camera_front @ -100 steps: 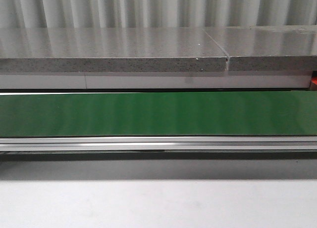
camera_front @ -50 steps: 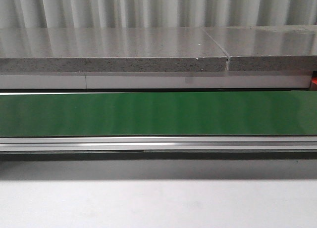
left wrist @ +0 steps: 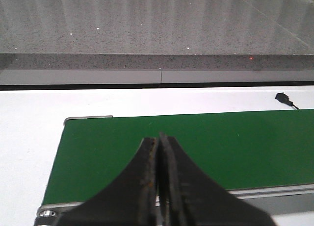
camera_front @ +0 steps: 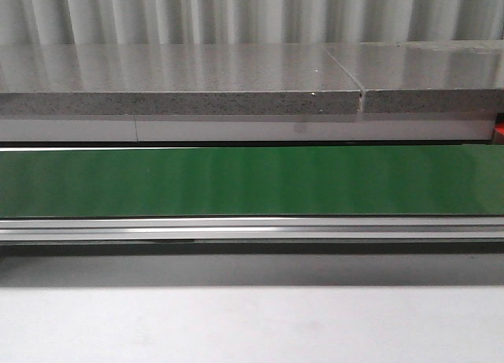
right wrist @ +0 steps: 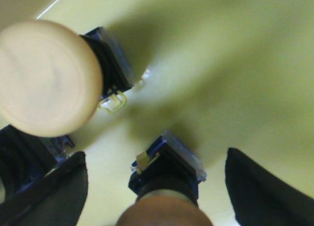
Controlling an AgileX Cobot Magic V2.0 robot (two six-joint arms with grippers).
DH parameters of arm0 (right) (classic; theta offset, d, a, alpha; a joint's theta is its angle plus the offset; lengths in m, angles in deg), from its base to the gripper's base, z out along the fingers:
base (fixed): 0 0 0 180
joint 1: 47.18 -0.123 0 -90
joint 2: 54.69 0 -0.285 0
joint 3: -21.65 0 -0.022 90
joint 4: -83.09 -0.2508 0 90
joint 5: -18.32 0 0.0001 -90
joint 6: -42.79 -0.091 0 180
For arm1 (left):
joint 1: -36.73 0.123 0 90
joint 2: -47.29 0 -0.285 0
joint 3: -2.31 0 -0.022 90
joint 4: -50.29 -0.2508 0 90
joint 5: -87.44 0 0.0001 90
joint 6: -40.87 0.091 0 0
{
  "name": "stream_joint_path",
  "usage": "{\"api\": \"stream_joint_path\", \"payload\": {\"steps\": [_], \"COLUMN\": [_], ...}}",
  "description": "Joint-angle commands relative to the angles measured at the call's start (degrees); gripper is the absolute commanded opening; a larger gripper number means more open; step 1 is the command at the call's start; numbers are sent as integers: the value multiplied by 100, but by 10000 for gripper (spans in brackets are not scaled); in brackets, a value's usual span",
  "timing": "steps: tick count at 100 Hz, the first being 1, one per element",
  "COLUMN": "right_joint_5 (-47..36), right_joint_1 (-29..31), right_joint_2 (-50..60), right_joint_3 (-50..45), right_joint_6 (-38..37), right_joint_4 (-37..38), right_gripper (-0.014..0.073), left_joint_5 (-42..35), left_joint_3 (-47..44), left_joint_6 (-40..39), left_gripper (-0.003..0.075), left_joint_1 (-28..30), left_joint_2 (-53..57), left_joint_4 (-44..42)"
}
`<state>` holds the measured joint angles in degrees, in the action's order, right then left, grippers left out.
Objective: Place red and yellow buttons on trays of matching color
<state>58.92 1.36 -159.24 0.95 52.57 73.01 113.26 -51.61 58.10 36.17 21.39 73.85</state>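
A green conveyor belt runs bare across the white tabletop before a speckled stone ledge. No buttons or trays show from the front. The left end effector hangs clenched and empty over the belt's end. The right end effector, fingers spread, straddles a yellow button standing upright on the yellow tray, beside a second, pale-capped button. The right arm is evidently nearer. No legible writing appears.
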Motion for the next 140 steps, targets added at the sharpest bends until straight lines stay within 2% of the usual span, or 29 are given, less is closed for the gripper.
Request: {"api": "stream_joint_path", "payload": {"steps": [1,42,69,99,127,140], "right_joint_5": [-40,46,-101,-539,-1172,-1165], "right_joint_1": [30,-119,-1507,-3053,-3982,-4114], "right_joint_2": [356,1744,2522,3568,4934,5561], "right_joint_3": [121,429,529,272,-565,-883], "right_joint_6": [6,18,949,1162,1429,1576], "right_joint_4": [-84,-284,-963,-973,-967,-967], "right_gripper": [627,625,625,625,615,524], "left_joint_5": [-404,-404,-404,-404,-404,-404], "left_joint_3": [158,158,158,158,158,158], "left_joint_6": [6,6,6,6,6,6], "left_gripper": [-20,-20,-20,-20,-20,-20], "left_joint_1": [-49,-49,-49,-49,-49,-49], "left_joint_2": [-46,-46,-46,-46,-46,-46], "left_joint_4": [118,118,118,118,118,118]}}
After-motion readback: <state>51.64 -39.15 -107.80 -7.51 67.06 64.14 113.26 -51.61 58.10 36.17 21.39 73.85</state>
